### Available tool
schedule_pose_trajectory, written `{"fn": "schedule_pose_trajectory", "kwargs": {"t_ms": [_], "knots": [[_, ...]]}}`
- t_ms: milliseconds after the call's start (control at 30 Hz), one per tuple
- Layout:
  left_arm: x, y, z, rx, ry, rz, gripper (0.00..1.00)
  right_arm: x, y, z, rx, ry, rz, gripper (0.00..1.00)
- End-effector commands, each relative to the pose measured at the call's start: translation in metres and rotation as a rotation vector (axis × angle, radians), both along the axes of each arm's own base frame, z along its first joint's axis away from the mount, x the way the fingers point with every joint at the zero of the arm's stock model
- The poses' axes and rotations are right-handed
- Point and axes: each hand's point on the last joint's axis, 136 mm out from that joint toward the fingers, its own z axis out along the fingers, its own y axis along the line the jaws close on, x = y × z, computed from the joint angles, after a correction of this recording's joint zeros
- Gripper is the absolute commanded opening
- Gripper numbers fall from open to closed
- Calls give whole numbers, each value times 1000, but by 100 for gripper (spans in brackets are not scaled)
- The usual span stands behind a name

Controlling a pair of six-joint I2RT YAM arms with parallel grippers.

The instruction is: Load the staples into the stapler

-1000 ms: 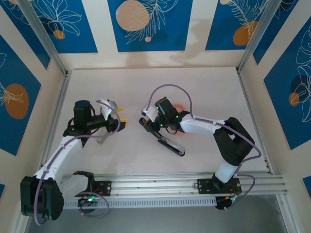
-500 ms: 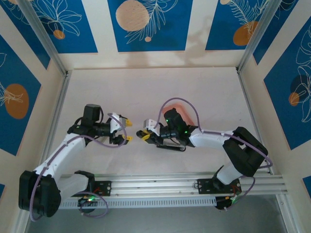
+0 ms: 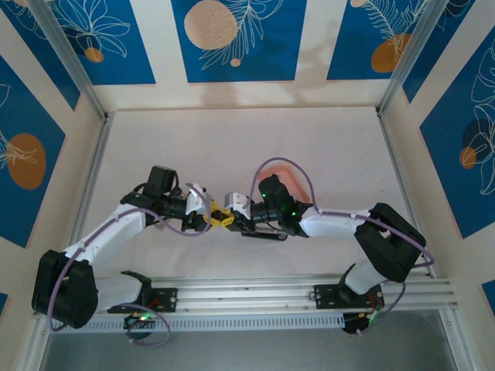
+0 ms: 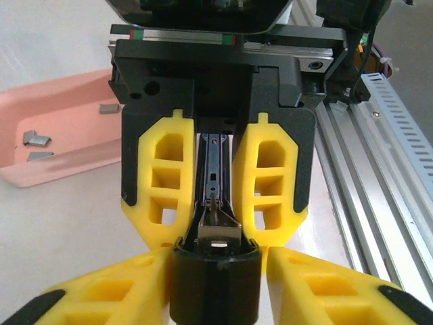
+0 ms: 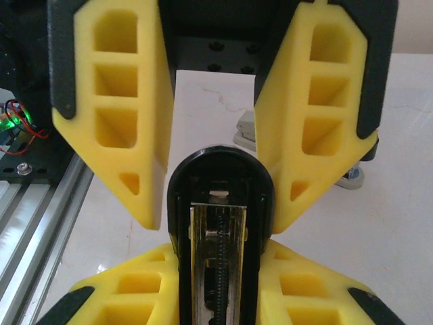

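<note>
stapler (image 4: 215,274), white table (image 3: 232,139), blue-patterned walls (image 3: 232,46)

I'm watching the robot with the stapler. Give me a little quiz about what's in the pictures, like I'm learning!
1. True or false: the staples lie in the pink tray.
2. What is the right gripper clamped on? A the stapler; B the pink tray; C nothing.
3. Fill the gap: the grippers' fingers are ___ in colour.
Key: 1 true; 2 A; 3 yellow.
</note>
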Motion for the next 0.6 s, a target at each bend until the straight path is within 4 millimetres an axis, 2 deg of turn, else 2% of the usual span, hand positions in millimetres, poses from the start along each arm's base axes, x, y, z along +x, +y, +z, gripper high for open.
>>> {"fn": "schedule_pose_trajectory", "kwargs": {"t_ms": [0,67,133,267,400,567], "knots": [[-5,-3,5,-5,-12,-35,31,-5,6,22,81,-34,28,14],[-5,-3,7,-4,-9,-31,19,-5,6,22,80,-26,26,18],[-4,-2,9,5,-9,-26,13,-5,4,21,76,-2,8,26],[-6,5,10,62,-26,-15,13,2,-9,19,65,135,-113,43],[-9,14,14,142,-46,-18,13,14,-32,15,-9,430,-315,55],[-15,29,19,271,-50,-29,13,18,-64,3,-75,761,-536,58]]}}
